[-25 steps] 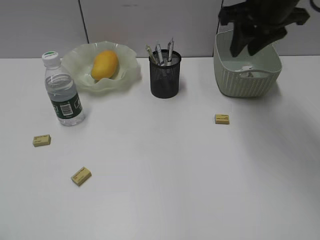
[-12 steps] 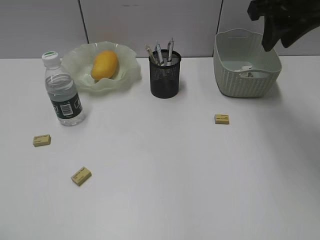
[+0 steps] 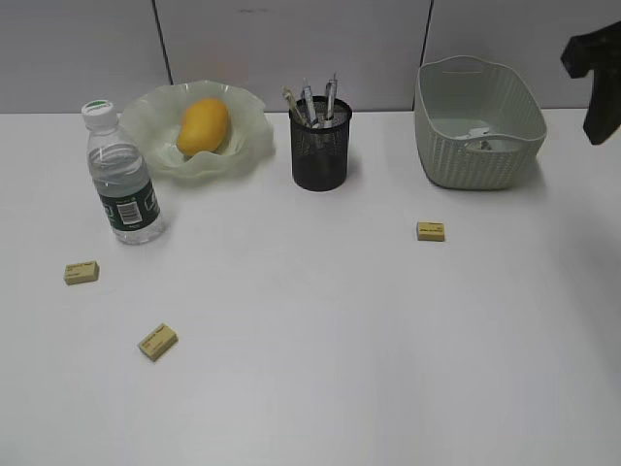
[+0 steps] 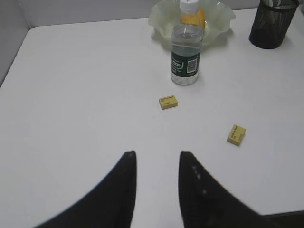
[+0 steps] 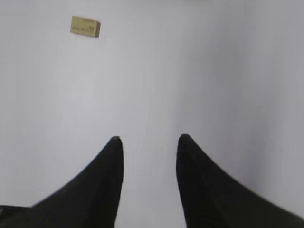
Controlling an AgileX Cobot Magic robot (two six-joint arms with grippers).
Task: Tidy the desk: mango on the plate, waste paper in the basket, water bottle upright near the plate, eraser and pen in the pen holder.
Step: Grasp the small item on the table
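Desk (image 3: 388,369) lies bare beneath both empty, parted tools, right tool (image 5: 148,142) near its edge.

On the white counter (image 3: 320,369) a mango (image 3: 204,125) lies in the plate (image 3: 155,112), a bottle (image 3: 120,177) stands upright beside it, pens (image 3: 312,101) fill the holder (image 3: 320,146), and three erasers (image 3: 431,231) lie scattered.
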